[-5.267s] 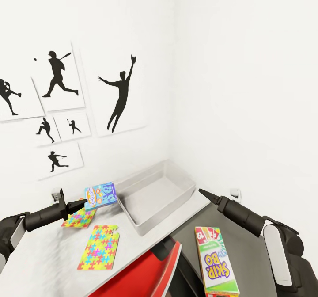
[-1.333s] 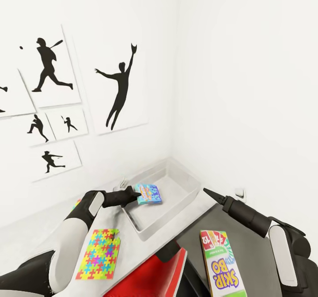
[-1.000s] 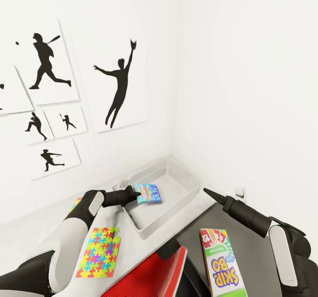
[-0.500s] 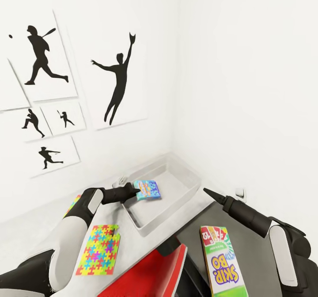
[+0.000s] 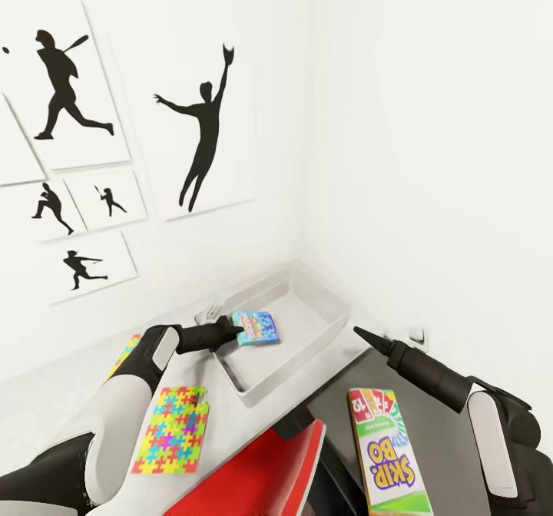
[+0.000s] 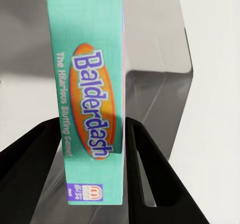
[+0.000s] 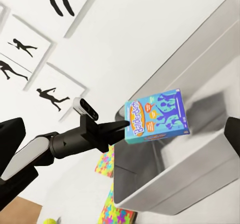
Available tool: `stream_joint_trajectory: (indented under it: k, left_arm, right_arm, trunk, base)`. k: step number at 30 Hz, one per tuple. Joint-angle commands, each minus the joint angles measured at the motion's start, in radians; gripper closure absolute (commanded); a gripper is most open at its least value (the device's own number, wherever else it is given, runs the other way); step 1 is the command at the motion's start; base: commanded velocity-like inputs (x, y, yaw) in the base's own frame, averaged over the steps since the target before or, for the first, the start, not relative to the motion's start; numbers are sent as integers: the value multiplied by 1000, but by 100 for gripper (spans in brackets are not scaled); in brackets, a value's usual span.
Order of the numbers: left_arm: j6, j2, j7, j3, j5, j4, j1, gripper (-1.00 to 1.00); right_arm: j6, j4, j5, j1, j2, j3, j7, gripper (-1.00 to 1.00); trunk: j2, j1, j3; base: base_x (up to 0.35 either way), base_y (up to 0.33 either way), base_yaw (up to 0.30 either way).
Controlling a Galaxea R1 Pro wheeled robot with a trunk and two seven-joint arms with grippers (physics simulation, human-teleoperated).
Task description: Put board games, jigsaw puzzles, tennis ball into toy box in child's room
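One change: camera shifted; blue board game (image 5: 256, 328) stays above toy box (image 5: 326, 324).
Left gripper (image 5: 233, 332): clamped on its edge.
Right gripper (image 5: 358, 334): wide open, empty.

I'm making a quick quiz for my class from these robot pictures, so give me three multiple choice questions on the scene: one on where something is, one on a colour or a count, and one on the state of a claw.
1. Where is the Balderdash box?
A. flat on the table
B. held in the air over the toy box
C. lying on the floor

2. How many black silhouette pictures show on the wall in the head view?
A. two
B. nine
C. five

3. What is the left claw doing?
A. pinching the blue box's edge
B. hanging open with nothing in it
C. gripping a puzzle board

Answers: 1 B, the right wrist view shows the box clear of the bin's floor. 2 C, five figures show. 3 A, the left wrist view shows a finger on each side of the box.
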Motion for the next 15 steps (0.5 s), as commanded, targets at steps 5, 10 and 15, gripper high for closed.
stream_joint_trajectory:
  k: [5, 10, 15]
  left_arm:
    - [5, -2, -2, 7, -3, -11, -1, 100]
    - [5, -2, -3, 7, -3, -15, -1, 100]
    - [5, -2, -2, 7, -3, -16, -1, 100]
  right_arm:
    - [5, 0, 1, -1, 0, 0, 4, -100]
    - [5, 0, 1, -1, 0, 0, 4, -100]
    - [5, 0, 1, -1, 0, 0, 4, -100]
  trunk:
    - [-2, 0, -10]
    - [-2, 0, -18]
    - [-2, 0, -27]
  base:
    - [0, 0, 0]
    - [0, 0, 0]
    - [0, 0, 0]
